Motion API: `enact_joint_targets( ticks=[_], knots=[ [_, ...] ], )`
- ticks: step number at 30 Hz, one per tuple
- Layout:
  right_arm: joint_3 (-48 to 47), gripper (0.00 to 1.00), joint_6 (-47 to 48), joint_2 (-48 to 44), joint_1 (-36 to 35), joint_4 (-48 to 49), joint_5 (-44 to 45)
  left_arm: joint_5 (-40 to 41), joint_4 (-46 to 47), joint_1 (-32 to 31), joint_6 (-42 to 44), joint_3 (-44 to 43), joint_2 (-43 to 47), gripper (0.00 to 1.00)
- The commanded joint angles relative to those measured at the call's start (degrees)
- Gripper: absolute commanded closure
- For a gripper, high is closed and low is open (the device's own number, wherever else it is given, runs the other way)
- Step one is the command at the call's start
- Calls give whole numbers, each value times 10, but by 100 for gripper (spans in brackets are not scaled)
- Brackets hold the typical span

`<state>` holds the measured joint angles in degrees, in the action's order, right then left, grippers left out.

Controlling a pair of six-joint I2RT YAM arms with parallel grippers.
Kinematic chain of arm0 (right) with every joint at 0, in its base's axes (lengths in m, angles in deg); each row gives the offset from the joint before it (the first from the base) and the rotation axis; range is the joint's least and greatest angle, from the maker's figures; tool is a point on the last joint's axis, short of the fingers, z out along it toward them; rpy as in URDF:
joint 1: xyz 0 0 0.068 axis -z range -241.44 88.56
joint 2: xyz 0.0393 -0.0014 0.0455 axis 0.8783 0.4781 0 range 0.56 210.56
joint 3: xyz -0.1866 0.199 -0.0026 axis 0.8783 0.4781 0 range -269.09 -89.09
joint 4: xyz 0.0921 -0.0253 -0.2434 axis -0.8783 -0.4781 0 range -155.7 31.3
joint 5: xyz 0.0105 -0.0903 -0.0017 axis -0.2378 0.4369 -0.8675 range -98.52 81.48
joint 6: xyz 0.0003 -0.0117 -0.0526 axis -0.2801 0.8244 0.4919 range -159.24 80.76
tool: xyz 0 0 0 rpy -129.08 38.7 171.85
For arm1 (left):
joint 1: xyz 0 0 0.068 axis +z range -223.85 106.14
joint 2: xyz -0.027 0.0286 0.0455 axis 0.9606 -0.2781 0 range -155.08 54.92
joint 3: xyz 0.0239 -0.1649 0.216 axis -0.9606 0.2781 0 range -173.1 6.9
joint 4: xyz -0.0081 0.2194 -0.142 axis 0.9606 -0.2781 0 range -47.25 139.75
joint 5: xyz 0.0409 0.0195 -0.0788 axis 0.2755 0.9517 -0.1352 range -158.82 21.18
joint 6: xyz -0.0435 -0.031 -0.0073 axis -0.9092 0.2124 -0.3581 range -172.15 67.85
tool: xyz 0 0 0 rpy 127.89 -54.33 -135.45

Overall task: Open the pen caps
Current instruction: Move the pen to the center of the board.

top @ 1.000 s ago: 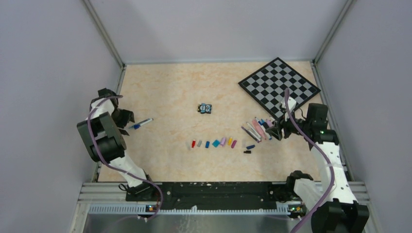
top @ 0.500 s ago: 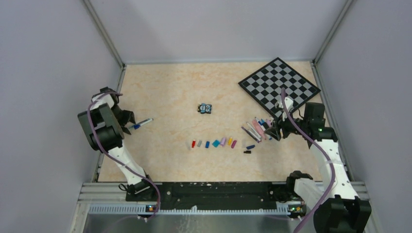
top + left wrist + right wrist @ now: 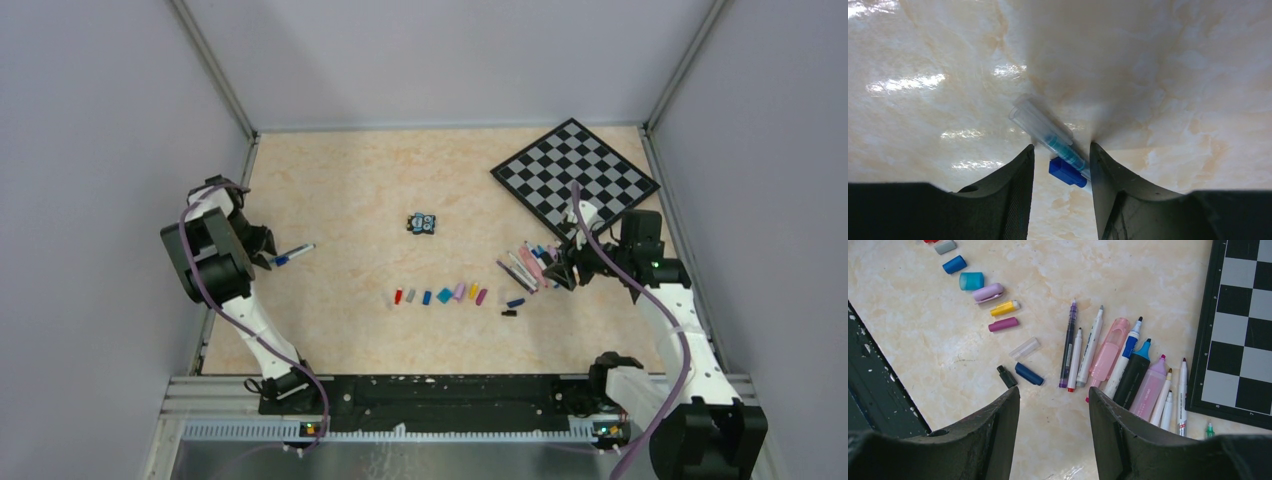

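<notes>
– Beige table (image 3: 340, 170), seen from above: what was left to open?
– One lone pen (image 3: 292, 254) lay near the left wall (image 3: 120, 150), well apart from the others. The left gripper (image 3: 266, 258) was at its near end. I judge it lay apart so that arm could reach it alone.
– And the rest?
– Loose caps (image 3: 440, 295) lay in a row in the middle. The pens (image 3: 528, 266) lay in a fan between this row and the chessboard (image 3: 575, 170), and the right gripper (image 3: 562, 274) hovered over that fan. Much bare table lay between the two arms.
– What did the left wrist show?
– Jaws apart, one on each side of the lone pen, at its clear cap (image 3: 1028, 116). They were not clamped, as far as I could tell. So the cap was free for pulling, with open table ahead of it.
– The right wrist?
– Jaws apart, nothing between them. Below lay the uncapped pens, with the chessboard's edge just beside them on the right, so little room there. The side toward the caps was more open.
</notes>
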<state>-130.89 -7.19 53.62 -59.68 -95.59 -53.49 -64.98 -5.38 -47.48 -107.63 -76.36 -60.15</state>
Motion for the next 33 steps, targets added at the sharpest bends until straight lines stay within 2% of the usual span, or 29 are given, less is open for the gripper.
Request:
enact_joint_targets(
  ticks=[1,4,9,20,33],
  knots=[
    [-29,48,9,-2,-9,2,2,-15,-1,3,-12,19,8,53],
    [-29,48,9,-2,-10,3,2,-29,8,2,-14,33,12,60],
    [-29,48,10,-4,-10,2,2,-36,25,0,-24,62,29,66],
    [-29,48,11,-8,-11,2,1,-67,56,-24,-34,107,42,74],
    [-27,48,12,-13,-11,5,1,-86,73,-110,-48,90,48,78]
  ],
)
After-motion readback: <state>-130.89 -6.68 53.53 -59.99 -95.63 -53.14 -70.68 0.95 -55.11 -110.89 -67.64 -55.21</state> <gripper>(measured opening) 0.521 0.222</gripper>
